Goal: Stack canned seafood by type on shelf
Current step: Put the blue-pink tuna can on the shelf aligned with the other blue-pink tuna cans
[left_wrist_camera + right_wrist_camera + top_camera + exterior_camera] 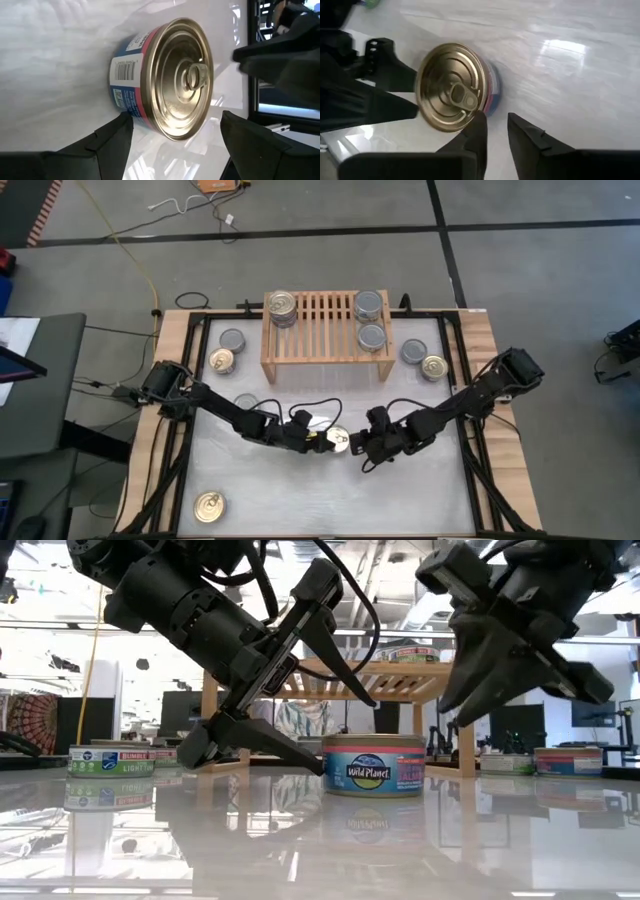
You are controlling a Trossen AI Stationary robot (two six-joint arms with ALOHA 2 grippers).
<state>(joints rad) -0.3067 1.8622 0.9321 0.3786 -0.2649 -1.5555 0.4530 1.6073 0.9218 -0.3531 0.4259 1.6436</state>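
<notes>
Tins counted in the high view: ten. Three stand on the shelf (pixel 325 328): one gold-topped stack (pixel 282 307) at its left end, two grey-topped (pixel 369 305) at its right. Two lie left of the shelf, two right of it, one grey behind the left arm, one gold at the table's (pixel 420 490) near-left corner (pixel 208 506). The tenth, a gold-topped tin (pixel 338 440), stands mid-table between both grippers. Left gripper (pixel 318 442) fingers stand wide, straddling it without contact. Right gripper (pixel 358 450) fingers are narrowly parted just beside it, holding nothing.
</notes>
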